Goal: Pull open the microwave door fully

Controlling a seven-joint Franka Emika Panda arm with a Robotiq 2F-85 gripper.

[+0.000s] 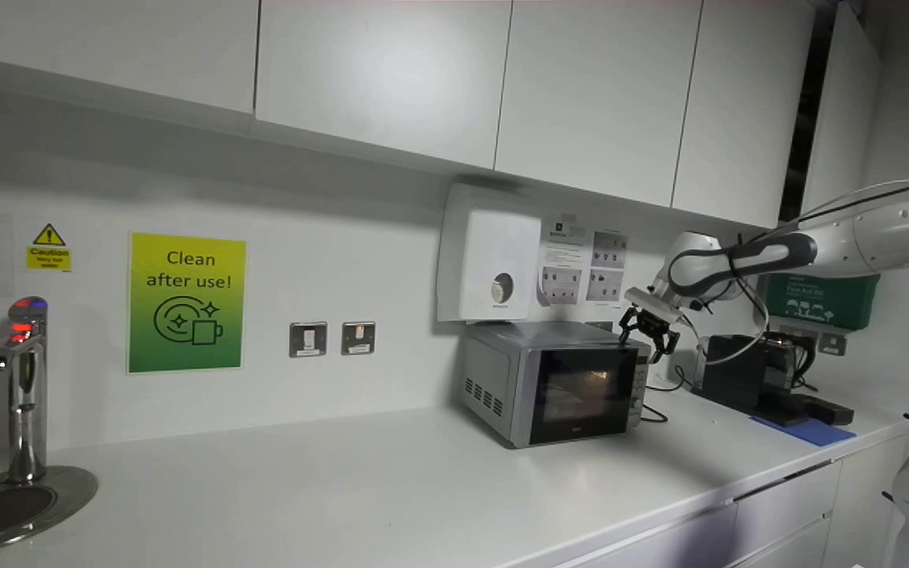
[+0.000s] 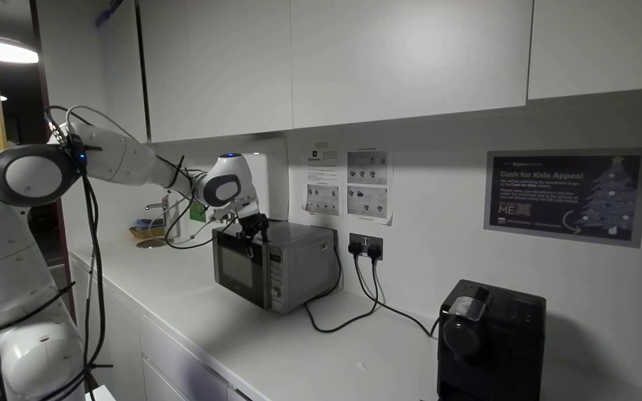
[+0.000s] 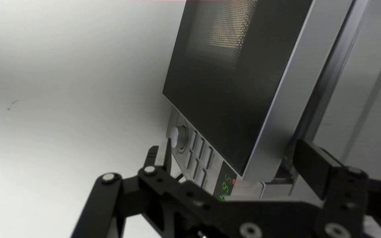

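Boxy silver-grey metal microwave (image 2: 312,262): upright on the smooth white counter (image 1: 281,497), close to the pale wall (image 1: 383,237), with a rounded white dispenser box (image 1: 494,252) above and behind it; slotted vents cut one flat side.
Rectangular dark-glass microwave door (image 1: 585,394): glossy black face edged in silver, a fine orange-lit mesh (image 3: 232,29) glowing through the window; it is shut, a dark strip of the frame running behind its silver edge in the wrist view.
Facing: the door stands upright and looks away from the wall, toward the counter's front; the microwave's long axis lies level, roughly along the wall.
Silver-grey control panel (image 3: 198,157): beside the door, with a round knob (image 3: 178,137), rectangular buttons and green digits.
Black jointed tool (image 3: 235,147): carried by the rounded white robot arm (image 1: 873,237), its fingers (image 3: 313,168) spread wide at the door's upper corner beside the panel; whether either touches it cannot be told.
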